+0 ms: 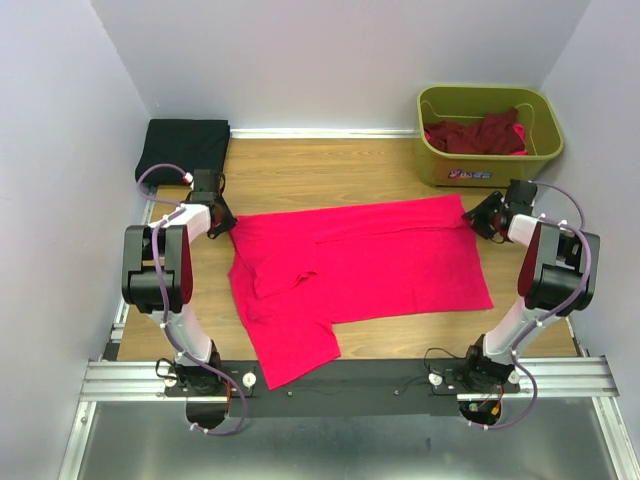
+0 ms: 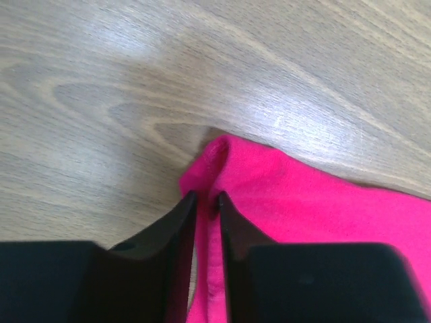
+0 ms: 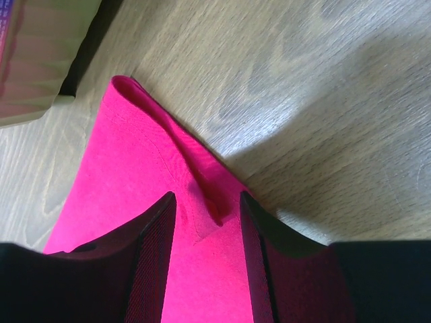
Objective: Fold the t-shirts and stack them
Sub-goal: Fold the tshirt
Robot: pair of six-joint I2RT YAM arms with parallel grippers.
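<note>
Where the pink t-shirt (image 1: 370, 260) lies: spread across the middle of the wooden table (image 1: 330, 165), between the two arms.
Lay: right half flat, left half wrinkled and partly doubled over. One flap runs to the near edge and onto the base rail (image 1: 380, 375).
Far-left corner: lifted into a small fold, wood showing just past it.
Left tool (image 2: 205, 195): fingers almost together, letting go of that fold of the shirt's edge.
Far-right corner: curled up into a ridge off the table.
Right tool (image 3: 207, 195): fingers spread, straddling the ridge. Cloth runs down the gap. Can't tell if either pad touches it.
Black t-shirt (image 1: 183, 148): folded, in the far-left corner of the table, just behind the left tool, apart from the pink one.
Maroon t-shirts (image 1: 480, 135): bunched inside the olive-green tub (image 1: 440, 160).
Tub position: far-right corner of the table, near the pink shirt's curled corner, not touching it.
</note>
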